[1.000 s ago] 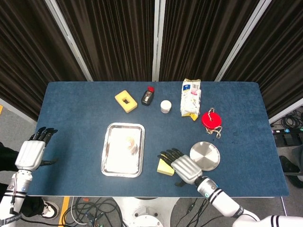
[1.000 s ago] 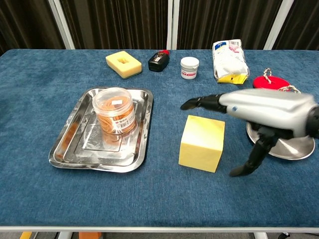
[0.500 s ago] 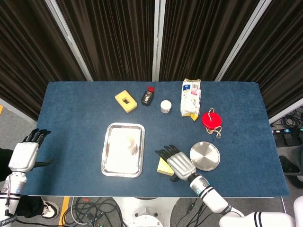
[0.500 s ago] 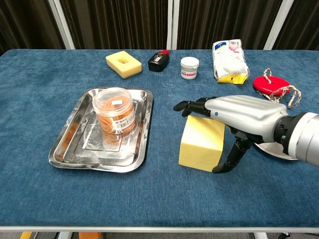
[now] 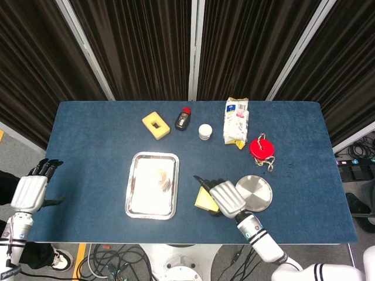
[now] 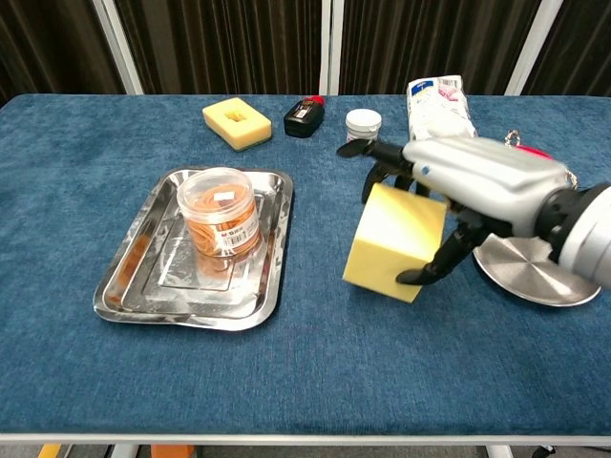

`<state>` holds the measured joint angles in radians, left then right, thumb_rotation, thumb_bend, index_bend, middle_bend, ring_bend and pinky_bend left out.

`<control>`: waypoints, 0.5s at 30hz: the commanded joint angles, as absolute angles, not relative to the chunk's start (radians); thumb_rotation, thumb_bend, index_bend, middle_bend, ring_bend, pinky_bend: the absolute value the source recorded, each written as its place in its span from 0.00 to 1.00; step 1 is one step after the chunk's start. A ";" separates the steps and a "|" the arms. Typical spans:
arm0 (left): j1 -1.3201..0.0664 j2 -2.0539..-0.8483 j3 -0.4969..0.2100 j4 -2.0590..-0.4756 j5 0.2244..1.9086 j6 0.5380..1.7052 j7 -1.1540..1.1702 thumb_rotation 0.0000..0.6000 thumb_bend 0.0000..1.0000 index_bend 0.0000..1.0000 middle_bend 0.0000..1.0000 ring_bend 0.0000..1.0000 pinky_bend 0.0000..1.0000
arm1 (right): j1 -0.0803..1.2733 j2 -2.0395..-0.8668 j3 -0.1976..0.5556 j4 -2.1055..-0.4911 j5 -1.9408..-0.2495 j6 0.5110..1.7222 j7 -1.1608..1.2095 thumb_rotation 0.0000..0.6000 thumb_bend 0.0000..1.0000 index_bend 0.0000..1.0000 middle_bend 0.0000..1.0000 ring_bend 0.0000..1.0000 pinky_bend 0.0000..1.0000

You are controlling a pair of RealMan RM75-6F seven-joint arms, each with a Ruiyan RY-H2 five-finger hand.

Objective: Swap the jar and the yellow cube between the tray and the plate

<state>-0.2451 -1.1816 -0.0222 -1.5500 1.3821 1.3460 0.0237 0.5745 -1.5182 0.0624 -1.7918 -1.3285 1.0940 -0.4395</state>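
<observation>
My right hand (image 6: 458, 186) (image 5: 225, 197) grips the yellow cube (image 6: 393, 241) (image 5: 204, 201) and holds it tilted just above the blue table, between the tray and the plate. The clear jar (image 6: 219, 218) (image 5: 162, 178) with orange contents stands upright in the steel tray (image 6: 134, 281) (image 5: 136, 200). The round steel plate (image 6: 535, 270) (image 5: 258, 193) lies bare to the right of the cube. My left hand (image 5: 29, 192) hangs off the table's left edge with its fingers apart, holding nothing.
Along the far side lie a yellow sponge (image 6: 236, 123), a dark bottle with a red cap (image 6: 304, 116), a small white tub (image 6: 363, 123), a white bag (image 6: 439, 105) and a red disc with string (image 5: 261, 148).
My right hand has closed around the yellow cube and lifted it, tipping it off the table. The left hand has stayed at the table's left edge.
</observation>
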 commanded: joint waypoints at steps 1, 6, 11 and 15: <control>-0.241 -1.180 -0.022 -1.557 1.392 1.352 0.029 1.00 0.06 0.15 0.12 0.07 0.24 | 0.539 -1.417 0.057 -1.838 -1.347 1.141 -0.425 1.00 0.28 0.04 0.49 0.48 0.40; -0.229 -1.192 -0.021 -1.547 1.430 1.385 0.018 1.00 0.06 0.15 0.12 0.07 0.24 | 0.483 -1.296 0.051 -1.833 -1.278 1.181 -0.416 1.00 0.27 0.05 0.49 0.48 0.36; -0.224 -1.199 -0.015 -1.540 1.452 1.391 0.027 1.00 0.06 0.15 0.12 0.07 0.24 | 0.448 -1.256 0.040 -1.784 -1.245 1.170 -0.332 1.00 0.27 0.05 0.49 0.48 0.35; -0.223 -1.200 -0.016 -1.543 1.452 1.381 0.034 1.00 0.06 0.16 0.12 0.07 0.24 | 0.445 -1.269 0.031 -1.740 -1.252 1.140 -0.285 1.00 0.27 0.03 0.49 0.48 0.35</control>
<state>-0.2231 -1.1997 -0.0153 -1.5426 1.4524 1.3824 0.0334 0.4499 -1.2653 0.0373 -1.7575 -1.2521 1.1538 -0.2999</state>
